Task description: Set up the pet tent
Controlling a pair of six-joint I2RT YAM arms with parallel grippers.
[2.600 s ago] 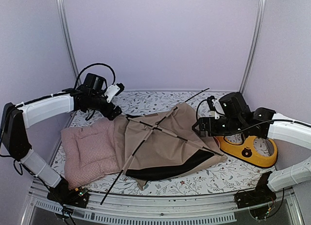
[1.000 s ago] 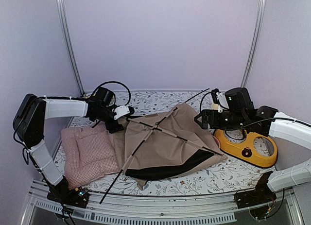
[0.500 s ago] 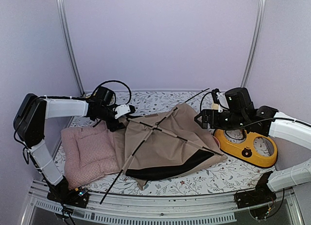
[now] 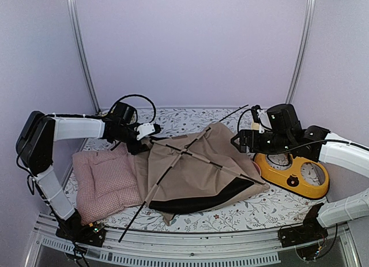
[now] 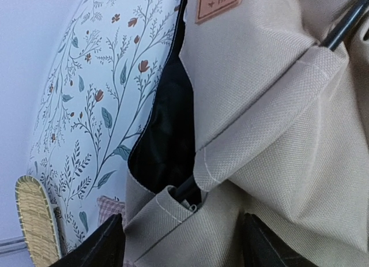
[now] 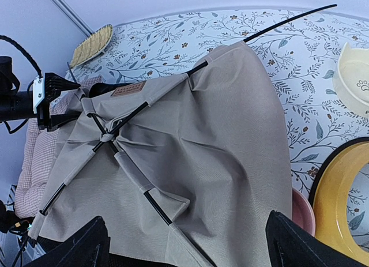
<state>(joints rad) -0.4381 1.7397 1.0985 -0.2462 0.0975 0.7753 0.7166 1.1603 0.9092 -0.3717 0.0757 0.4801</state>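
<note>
While it lies collapsed mid-table, the pet tent (image 4: 196, 169) shows crossed black poles (image 4: 173, 162) on top (label patch (image 6: 128, 89) near 11 o'clock). Left gripper (image 5: 181, 221) at its 10 o'clock corner, fingers wide, straddling a pole-sleeve end. Right gripper (image 6: 185, 216) at 2 o'clock, wide, empty. Pink cushion (image 4: 106, 177) touching at 9 o'clock.

You're bringing the left gripper (image 4: 153, 131) in onto the far-left corner of the beige-tan fabric pet tent (image 4: 196, 169); the right gripper (image 4: 238, 142) is easing back slightly.

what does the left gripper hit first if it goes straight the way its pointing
The pet tent: the left gripper points at the beige corner pocket holding a black pole end, apparently just ahead.
</note>
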